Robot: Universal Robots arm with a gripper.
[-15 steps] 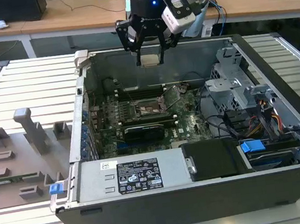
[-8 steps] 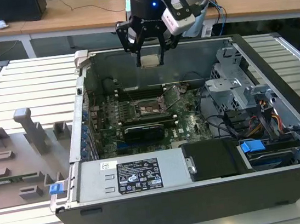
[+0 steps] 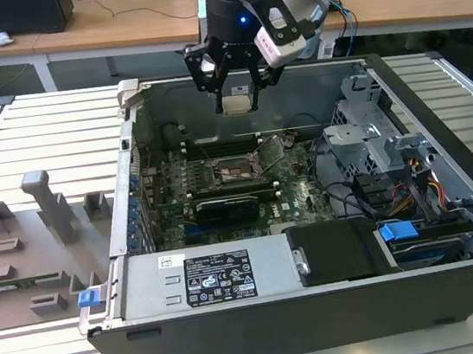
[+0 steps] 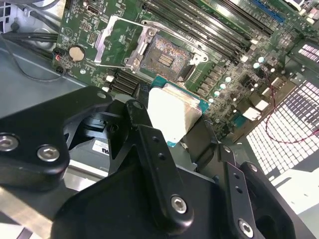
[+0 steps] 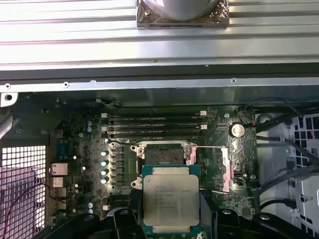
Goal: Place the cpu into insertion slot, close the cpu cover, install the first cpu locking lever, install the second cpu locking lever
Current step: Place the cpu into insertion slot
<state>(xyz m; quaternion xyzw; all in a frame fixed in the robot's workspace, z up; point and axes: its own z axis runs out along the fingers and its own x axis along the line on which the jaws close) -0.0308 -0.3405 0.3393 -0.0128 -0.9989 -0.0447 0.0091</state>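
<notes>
My gripper [image 3: 237, 96] hangs above the open computer case, shut on the cpu [image 3: 238, 103], a small square chip with a silvery top. In both wrist views the black fingers [image 5: 208, 201] clamp the cpu [image 5: 171, 199] [image 4: 172, 117] by two opposite edges. The insertion slot [image 3: 237, 170] [image 5: 162, 155] [image 4: 167, 55] lies bare on the green motherboard, below and slightly off from the chip. The cpu cover [image 5: 230, 169] [image 4: 117, 42] is swung open beside the slot. A thin wire locking lever [image 5: 212, 147] stands released along the slot's edge.
The case holds a grey power supply [image 3: 223, 275] at the front, a drive cage [image 3: 371, 137] and cables [image 3: 421, 187] on the exterior view's right. Long black memory slots [image 5: 157, 127] run beside the socket. A grey fixture tray [image 3: 28, 248] sits on the slatted table [image 3: 47, 132].
</notes>
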